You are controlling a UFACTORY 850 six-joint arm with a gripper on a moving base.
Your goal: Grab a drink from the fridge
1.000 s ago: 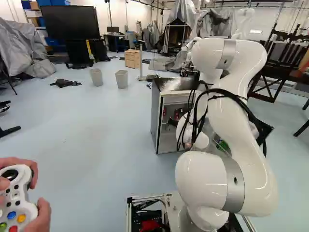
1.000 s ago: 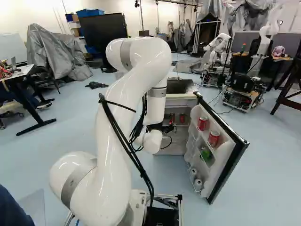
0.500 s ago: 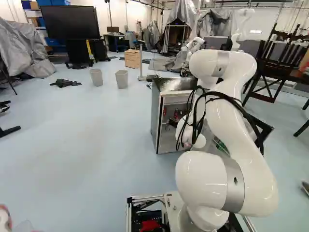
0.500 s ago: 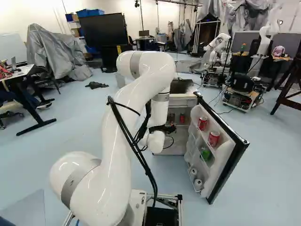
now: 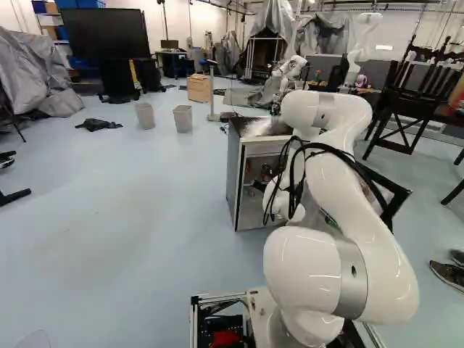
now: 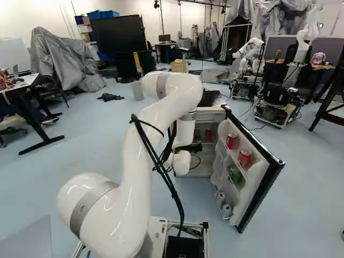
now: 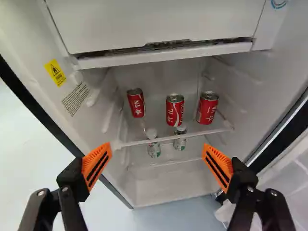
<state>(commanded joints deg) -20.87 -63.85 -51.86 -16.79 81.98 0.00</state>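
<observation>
From here I see the white arm (image 6: 137, 166) slant up and forward from its base joint to a rounded elbow, then bend steeply down. Its wrist sits low before the open fridge (image 5: 235, 170), the black gripper (image 6: 191, 148) pointing in. The two fingers stand wide apart, orange pads (image 7: 96, 166) facing each other with nothing gripped. Ahead of them, three red cans (image 7: 174, 109) stand on the fridge shelf (image 7: 178, 137), two smaller containers (image 7: 153, 145) below it. More red cans (image 6: 244, 157) sit in the swung-out door (image 6: 258, 196).
</observation>
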